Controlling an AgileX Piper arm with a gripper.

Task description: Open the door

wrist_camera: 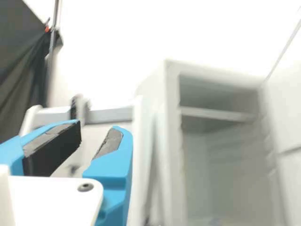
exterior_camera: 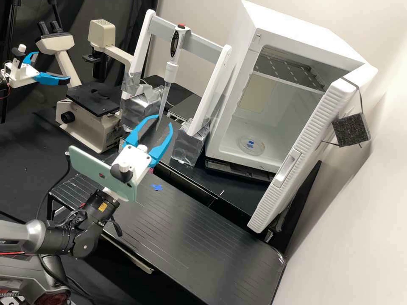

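My gripper (exterior_camera: 164, 119) stands open above the bench, left of the white cabinet and in front of the pipette stand, with nothing between its fingers. In the wrist view the gripper (wrist_camera: 96, 134) shows its two blue fingers apart. The cabinet's door (exterior_camera: 296, 156) is swung wide open toward the right wall, its ribbed edge facing the bench; a long handle recess (exterior_camera: 287, 168) is set in that edge. Inside the cabinet (exterior_camera: 237, 127) are a shelf and a round clear dish (exterior_camera: 251, 145) with blue pieces. The wrist view also has the cabinet (wrist_camera: 175, 141) and its door (wrist_camera: 289, 117).
A pipette (exterior_camera: 171, 70) hangs on a white stand (exterior_camera: 212, 91) with foil-wrapped feet. A microscope (exterior_camera: 91, 123) stands at the left, near a second arm's gripper (exterior_camera: 44, 76). A blue scrap (exterior_camera: 157, 187) lies on the black platform (exterior_camera: 190, 228). A dark foam block (exterior_camera: 351, 129) hangs beside the door.
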